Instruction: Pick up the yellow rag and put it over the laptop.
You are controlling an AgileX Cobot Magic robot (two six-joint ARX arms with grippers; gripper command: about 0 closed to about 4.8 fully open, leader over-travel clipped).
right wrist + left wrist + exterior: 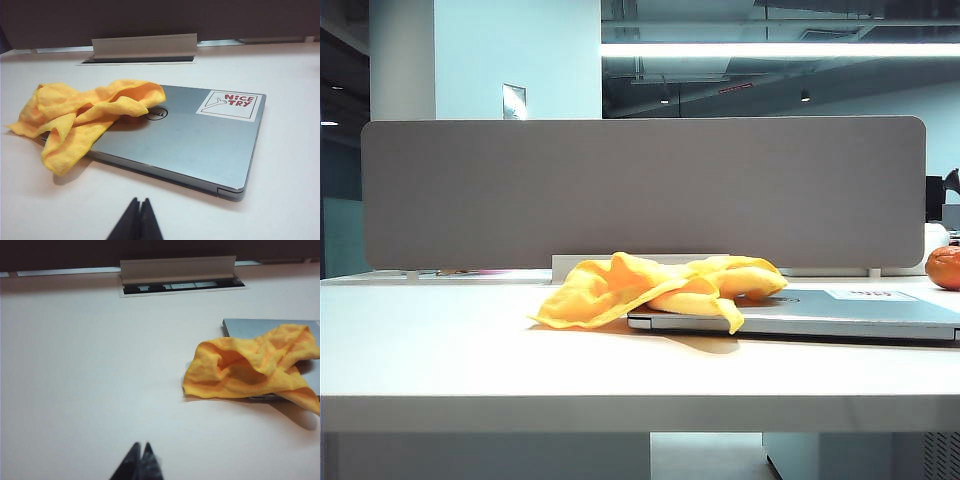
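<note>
I see the rag [252,367] draped over one end of the closed laptop [190,142], part spilling onto the table [470,360]. My left gripper [140,452] hangs well clear of it, pinched closed, holding nothing. The right gripper [138,207] is likewise closed and empty, near the laptop's front edge.

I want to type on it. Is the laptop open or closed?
Closed: the laptop lies flat, lid down, yellow rag crumpled over one corner.

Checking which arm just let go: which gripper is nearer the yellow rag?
Hard to call. Neither arm shows in the exterior view. Both the left gripper and the right gripper are shut and hang back off the yellow rag, which is draped over the laptop.
</note>
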